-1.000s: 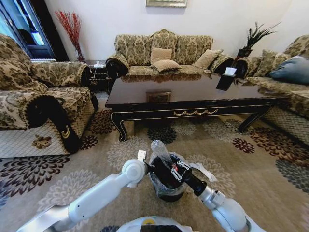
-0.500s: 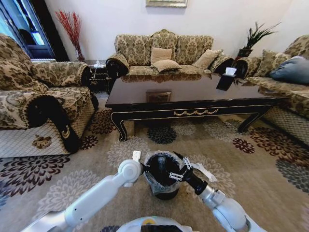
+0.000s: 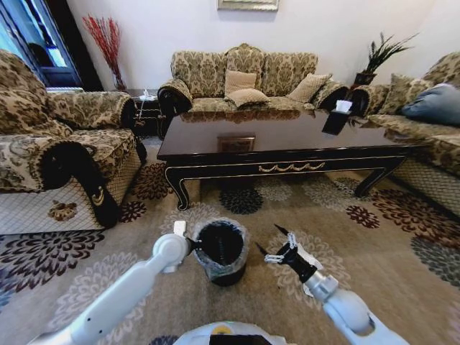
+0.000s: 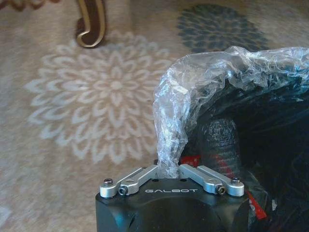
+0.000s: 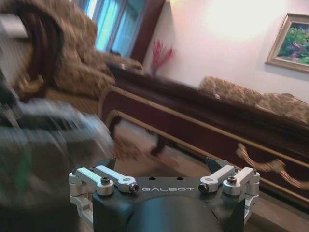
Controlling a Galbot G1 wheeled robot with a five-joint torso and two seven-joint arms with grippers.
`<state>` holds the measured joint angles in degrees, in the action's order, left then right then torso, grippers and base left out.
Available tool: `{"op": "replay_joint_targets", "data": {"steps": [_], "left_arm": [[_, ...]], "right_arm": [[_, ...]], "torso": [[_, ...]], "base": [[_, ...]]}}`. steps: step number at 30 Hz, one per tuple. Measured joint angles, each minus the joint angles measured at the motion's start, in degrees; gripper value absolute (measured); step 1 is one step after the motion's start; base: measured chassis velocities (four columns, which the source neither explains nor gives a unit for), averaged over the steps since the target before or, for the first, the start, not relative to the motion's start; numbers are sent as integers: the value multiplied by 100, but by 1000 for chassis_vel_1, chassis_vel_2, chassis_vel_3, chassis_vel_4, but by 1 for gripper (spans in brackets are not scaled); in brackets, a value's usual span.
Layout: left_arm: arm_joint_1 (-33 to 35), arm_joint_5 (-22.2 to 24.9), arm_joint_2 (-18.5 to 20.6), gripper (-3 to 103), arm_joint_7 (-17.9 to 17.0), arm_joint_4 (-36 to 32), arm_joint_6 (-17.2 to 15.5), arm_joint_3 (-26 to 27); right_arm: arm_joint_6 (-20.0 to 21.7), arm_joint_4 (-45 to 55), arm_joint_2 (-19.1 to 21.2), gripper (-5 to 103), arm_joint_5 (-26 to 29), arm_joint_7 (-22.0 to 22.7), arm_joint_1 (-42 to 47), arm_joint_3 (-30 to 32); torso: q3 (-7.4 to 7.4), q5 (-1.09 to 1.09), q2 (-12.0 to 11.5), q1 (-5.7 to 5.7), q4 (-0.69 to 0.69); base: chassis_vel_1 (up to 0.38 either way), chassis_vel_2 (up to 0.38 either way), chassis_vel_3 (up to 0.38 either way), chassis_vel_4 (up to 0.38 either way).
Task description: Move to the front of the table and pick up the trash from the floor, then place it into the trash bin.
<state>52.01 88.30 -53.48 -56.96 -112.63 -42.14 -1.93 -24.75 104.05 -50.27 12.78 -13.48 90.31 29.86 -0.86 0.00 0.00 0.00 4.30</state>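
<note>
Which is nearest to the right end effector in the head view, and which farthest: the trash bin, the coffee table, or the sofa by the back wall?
From the right end effector:
1. Trash bin, just to its left on the carpet.
2. Coffee table, ahead of it.
3. Sofa, beyond the table, at the wall.

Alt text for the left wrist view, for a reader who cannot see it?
The left gripper is shut on the plastic bag folded over the rim of the trash bin, whose inside is dark. Beside it lies flower-patterned carpet, with a gold-trimmed table leg beyond.
</note>
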Motion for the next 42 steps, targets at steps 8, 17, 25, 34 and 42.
{"op": "replay_joint_targets", "data": {"steps": [8,17,25,34,42], "left_arm": [[587,-376,125,0,307,110,-1,678],[733,-551,-14,0,402,98,-1,750],[741,-601,-119,0,408,89,-1,715],[765,-627,-129,0,393,62,0,695],[786,-667,-93,0,370,22,0,696]], "right_arm": [[-67,-1757,88,100,-187,-226,-54,218],[328,-2540,25,100,988,-284,-54,77],[639,-3367,-156,100,1602,-255,-428,-138],[597,-3934,-204,90,1721,-284,-557,-177],[526,-4128,-317,59,1713,-365,-588,-220]], "torso": [[0,0,0,0,0],[0,0,0,0,1],[0,1,0,0,-1],[0,0,0,0,0],[0,0,0,0,-1]], "base": [[0,0,0,0],[0,0,0,0],[0,0,0,0],[0,0,0,0],[0,0,0,0]]}}
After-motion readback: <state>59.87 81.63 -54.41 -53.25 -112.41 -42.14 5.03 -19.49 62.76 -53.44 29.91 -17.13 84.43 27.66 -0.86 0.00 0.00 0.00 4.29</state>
